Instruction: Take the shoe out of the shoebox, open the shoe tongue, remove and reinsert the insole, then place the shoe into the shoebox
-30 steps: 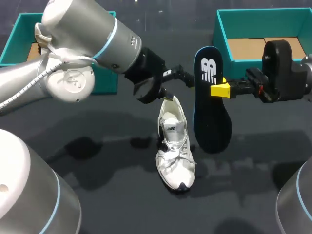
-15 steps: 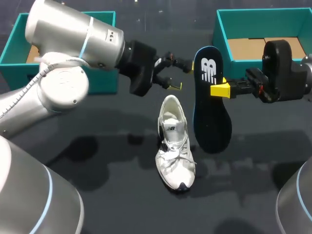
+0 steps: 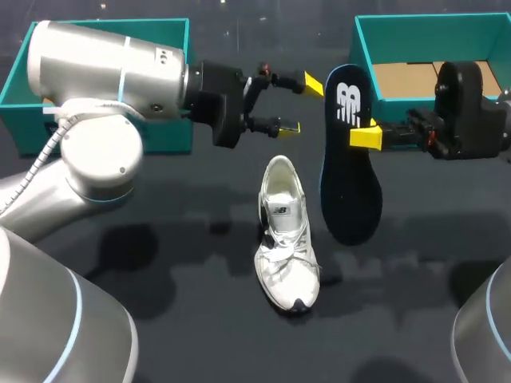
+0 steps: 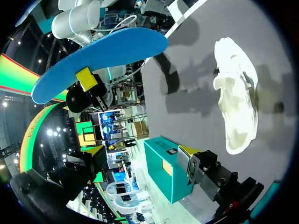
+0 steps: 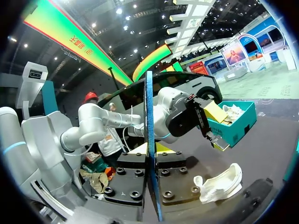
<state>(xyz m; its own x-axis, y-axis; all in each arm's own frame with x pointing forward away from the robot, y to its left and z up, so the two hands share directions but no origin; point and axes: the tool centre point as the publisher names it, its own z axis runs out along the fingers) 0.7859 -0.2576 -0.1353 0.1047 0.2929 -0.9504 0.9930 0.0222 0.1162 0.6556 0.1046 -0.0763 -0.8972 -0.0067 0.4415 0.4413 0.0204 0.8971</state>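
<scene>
Dark table (image 3: 160, 319) bears our shoe (image 3: 286, 239), sole down. Just right of the shoe, our right gripper (image 3: 363, 137) clamps the insole (image 3: 349, 187) upright. Behind the shoe our left gripper (image 3: 301, 105) hovers, fingers spread wide, gripping nothing. Farther behind, rightward, stands a shoebox (image 3: 431, 24).

The white shoe (image 4: 236, 100) is lying on the grey desk (image 4: 201, 56), ahead of the left tool (image 4: 140, 154), whose fingers are standing wide apart. The right tool (image 4: 85, 77) is clamping the blue insole (image 4: 107, 53), well apart from the shoe. A teal shoebox (image 4: 161, 172) is sitting just beside one left finger
</scene>
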